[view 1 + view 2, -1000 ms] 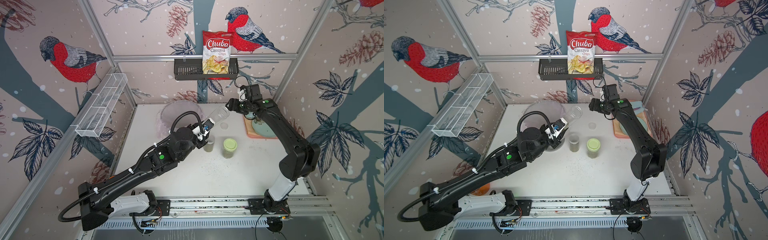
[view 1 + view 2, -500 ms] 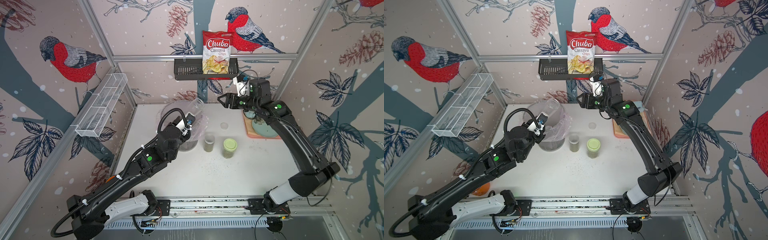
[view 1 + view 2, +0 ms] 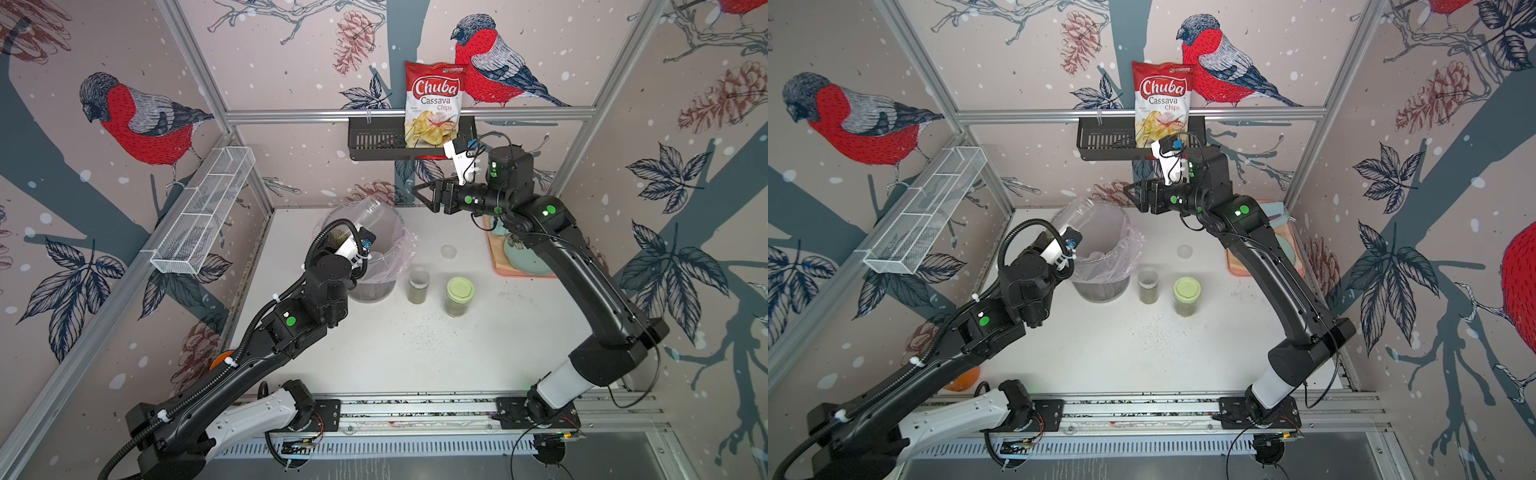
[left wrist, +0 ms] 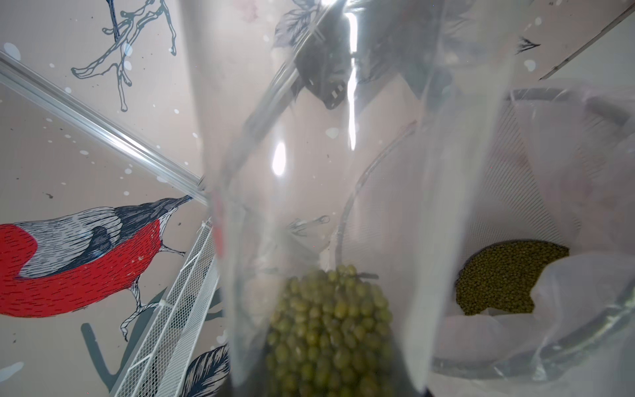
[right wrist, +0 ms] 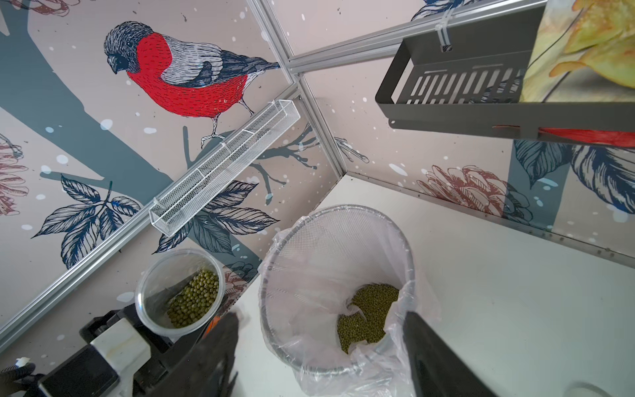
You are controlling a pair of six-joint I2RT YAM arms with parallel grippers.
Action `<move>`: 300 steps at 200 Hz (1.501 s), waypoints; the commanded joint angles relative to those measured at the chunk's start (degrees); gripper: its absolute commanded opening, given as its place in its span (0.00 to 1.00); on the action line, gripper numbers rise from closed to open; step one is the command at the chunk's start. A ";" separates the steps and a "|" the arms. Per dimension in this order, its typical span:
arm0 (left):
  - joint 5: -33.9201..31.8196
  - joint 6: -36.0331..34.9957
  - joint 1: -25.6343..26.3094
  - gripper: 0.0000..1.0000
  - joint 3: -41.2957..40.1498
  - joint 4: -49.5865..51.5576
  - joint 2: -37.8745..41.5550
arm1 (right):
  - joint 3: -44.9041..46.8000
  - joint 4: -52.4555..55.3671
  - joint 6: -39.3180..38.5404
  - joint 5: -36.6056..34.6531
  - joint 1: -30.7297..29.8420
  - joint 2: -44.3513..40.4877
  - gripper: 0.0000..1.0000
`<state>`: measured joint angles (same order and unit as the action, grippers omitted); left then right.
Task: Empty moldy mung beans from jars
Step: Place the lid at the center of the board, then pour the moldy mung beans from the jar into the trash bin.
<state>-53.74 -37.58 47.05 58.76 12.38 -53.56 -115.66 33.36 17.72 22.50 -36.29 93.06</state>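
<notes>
The beans [image 4: 330,326] in the tall tube [image 3: 365,216] sit heaped at its closed end, down by the left claw [image 3: 341,243], which is clamped tight round the tube's base. A second ago that tube lay to the right of the bin [image 3: 390,232], with the right claw at its mouth. Since then the left arm has swung it across to the bin's far left rim, while the right claw [image 3: 422,197] has lifted away towards the back wall, jaws wide with nothing between them. To my eye the handover is finished and the tipping is next: the tube's mouth points up and outward, so nothing is falling yet.

In both top views the tube seems to overlap the bin. The right wrist camera disagrees, showing the open mouth beside the rim rather than above it. That view and the left wrist one also show a pile of beans [image 5: 367,316] already lying in the bag.

The short jar [image 3: 418,284] and green-lidded jar [image 3: 459,296] stand closed just beside the bin. A loose clear lid [image 3: 448,251] lies behind them.
</notes>
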 commanded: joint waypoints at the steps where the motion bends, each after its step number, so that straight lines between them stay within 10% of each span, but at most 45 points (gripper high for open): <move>1: -3.60 -4.19 -0.79 0.20 -0.84 -2.68 0.74 | -1.78 0.43 -2.12 1.09 -0.35 0.80 0.76; 249: 3.85 -33.10 -11.89 0.16 -2.93 -9.05 0.49 | -16.46 4.53 -4.61 3.94 -1.01 16.14 0.75; 300: 6.10 -37.86 -13.29 0.28 -1.85 -8.84 0.00 | -17.38 5.60 -6.06 3.84 -1.05 16.80 0.75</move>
<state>-49.52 -71.48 34.11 56.29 7.77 -53.25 -132.53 38.24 13.21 25.85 -37.15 109.45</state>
